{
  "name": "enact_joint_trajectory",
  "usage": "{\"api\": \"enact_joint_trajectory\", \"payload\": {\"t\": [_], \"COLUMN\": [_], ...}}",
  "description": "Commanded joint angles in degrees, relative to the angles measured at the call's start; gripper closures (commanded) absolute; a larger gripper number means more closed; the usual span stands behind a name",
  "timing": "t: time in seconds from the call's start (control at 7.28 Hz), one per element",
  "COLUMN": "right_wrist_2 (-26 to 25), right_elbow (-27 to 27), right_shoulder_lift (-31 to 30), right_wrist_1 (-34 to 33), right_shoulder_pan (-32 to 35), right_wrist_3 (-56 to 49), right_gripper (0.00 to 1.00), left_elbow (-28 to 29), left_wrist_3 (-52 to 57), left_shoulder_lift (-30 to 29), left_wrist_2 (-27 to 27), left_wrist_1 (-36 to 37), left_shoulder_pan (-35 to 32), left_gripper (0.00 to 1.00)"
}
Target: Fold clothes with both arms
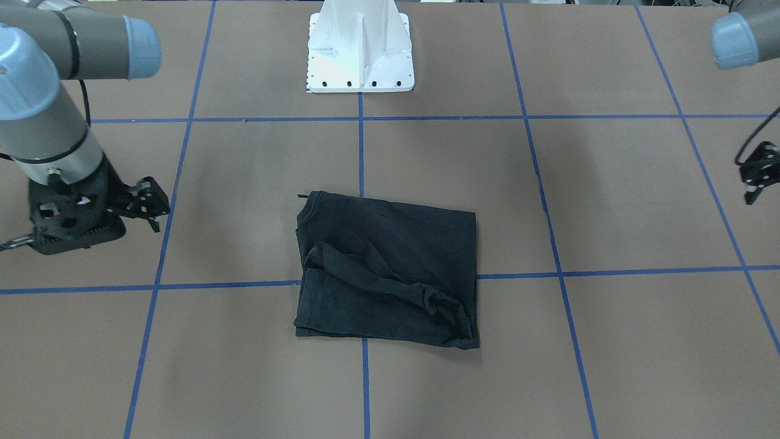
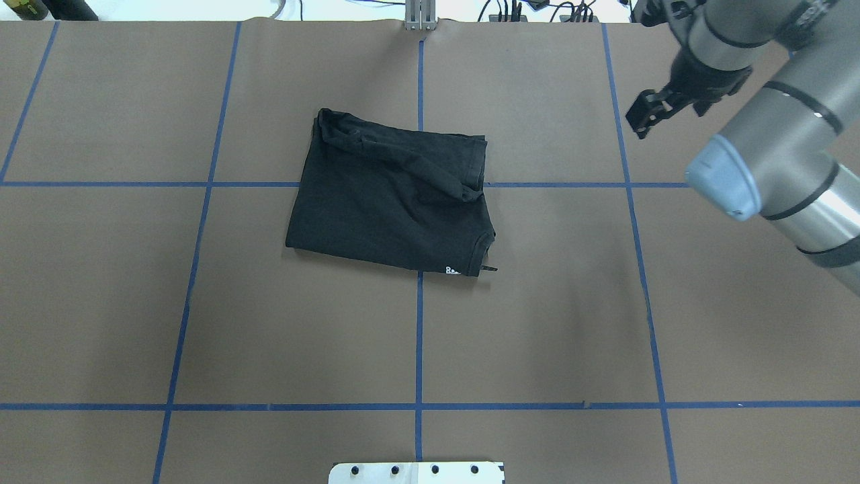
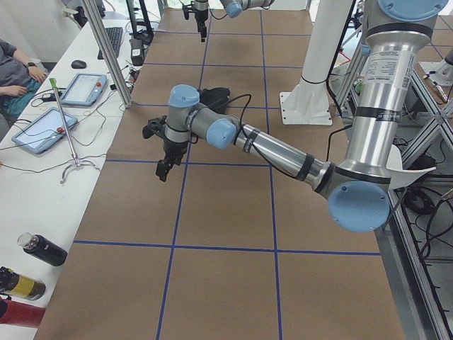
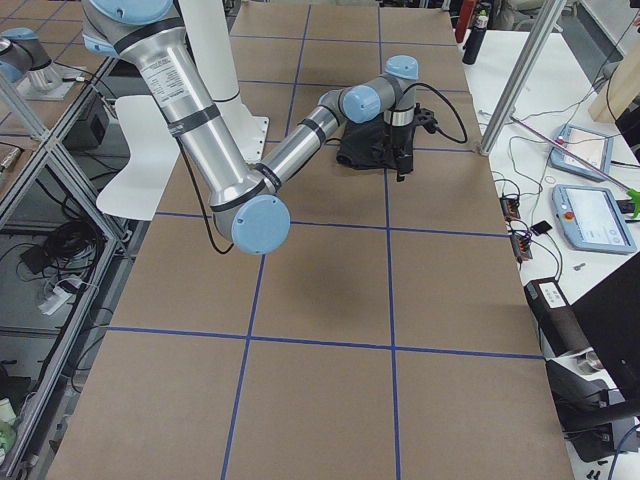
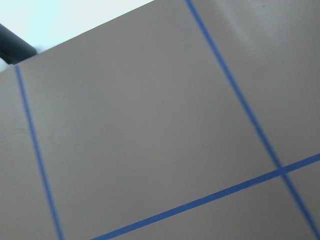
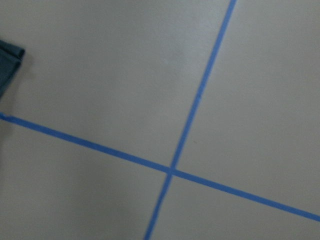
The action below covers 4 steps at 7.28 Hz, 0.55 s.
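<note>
The black T-shirt (image 1: 390,262) lies folded into a rough rectangle at the middle of the table, with a rumpled ridge of cloth across its top layer (image 2: 403,158). A small white mark shows at its near hem in the overhead view. My right gripper (image 1: 152,206) hangs above bare table well to the shirt's side, also seen as the right gripper (image 2: 646,115); its jaws look open and hold nothing. At the opposite side, the left gripper (image 1: 755,180) sits at the frame's edge, far from the shirt, too small to judge. One shirt corner (image 6: 7,65) shows in the right wrist view.
Brown table (image 2: 537,302) marked by blue tape lines (image 2: 418,336). The white pedestal base (image 1: 359,55) stands at the robot's side. Beyond the far edge, a side desk holds tablets (image 3: 42,131), bottles (image 3: 39,249) and a person's arm (image 3: 14,88).
</note>
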Motion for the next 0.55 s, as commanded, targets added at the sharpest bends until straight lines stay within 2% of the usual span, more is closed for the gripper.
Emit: {"api": "enact_joint_trajectory", "payload": {"t": [0.0, 0.27, 0.41], "right_wrist_2": [5.25, 8.44, 9.93], "right_elbow": [5.63, 5.47, 4.25], "right_shoulder_lift": [-10.29, -18.73, -23.91], "right_wrist_1": [-3.46, -3.54, -3.28], "right_shoulder_pan": [6.79, 14.78, 17.43], "right_wrist_3": [-10.56, -22.68, -23.35], "right_gripper": [0.0, 0.0, 0.0], "left_elbow": [3.4, 3.68, 3.76], "left_wrist_3": [2.32, 2.23, 2.23], "left_shoulder_lift": [7.52, 9.21, 9.56], "left_wrist_2": [-7.77, -8.77, -8.86], "left_wrist_1": [0.31, 4.96, 6.46], "left_shoulder_pan": [-8.16, -10.53, -10.99], "left_gripper": [0.0, 0.0, 0.0]}}
